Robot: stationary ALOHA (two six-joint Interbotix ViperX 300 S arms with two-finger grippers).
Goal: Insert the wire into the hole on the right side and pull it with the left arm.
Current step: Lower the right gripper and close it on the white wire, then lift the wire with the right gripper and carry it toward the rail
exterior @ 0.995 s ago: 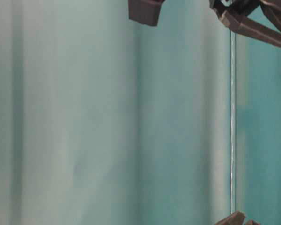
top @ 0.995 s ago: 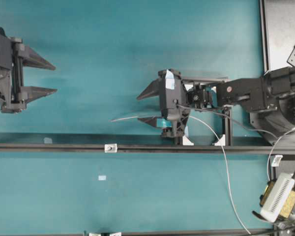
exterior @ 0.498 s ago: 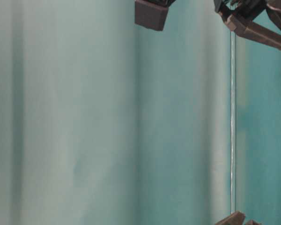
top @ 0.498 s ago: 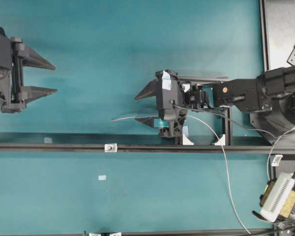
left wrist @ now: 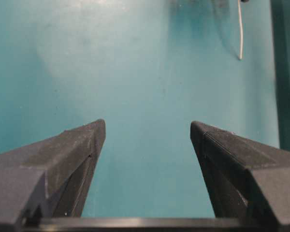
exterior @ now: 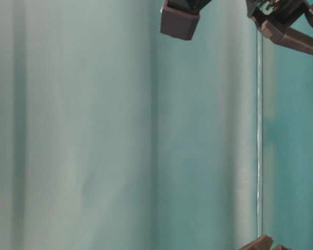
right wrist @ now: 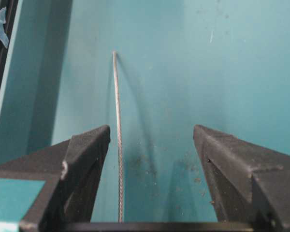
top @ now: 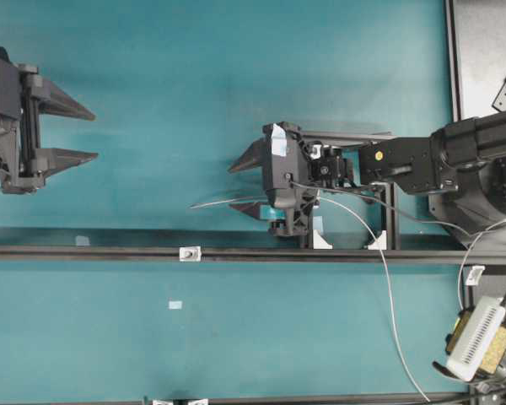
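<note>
Two grippers on a teal tabletop [top: 194,101], both open and gripping nothing. Left gripper [top: 72,133] parked way out at 9 o'clock of the overhead view, two pointed black fingers aimed toward 3 o'clock, nothing but bare teal between them in its own wrist view [left wrist: 147,145]. Right gripper [top: 240,184] near the middle, pale blue tape patch on top, fingers pointing toward 9 o'clock, jaws partly open. One wire [top: 223,202]: thin pale grey strand, loose tip lying out past the right gripper's fingertips toward 9 o'clock, rest of it running back under the gripper body and then curving down toward 5 o'clock to the bottom edge. From the right wrist camera, same wire [right wrist: 118,145] lying on the surface between the two fingers, close beside the left-hand one, not pinched as far as can be seen. One small silver bracket [top: 189,253] sitting on the dark rail [top: 84,251] that crosses the overhead view, roughly 6 o'clock from the wire tip and clearly apart from it; hole in it too tiny to make out properly. Wire not through it. One little pale tape square [top: 175,305] at 6 o'clock of the bracket. Table-level view mostly blurry teal with bits of gripper at the top edge, not much help.
</note>
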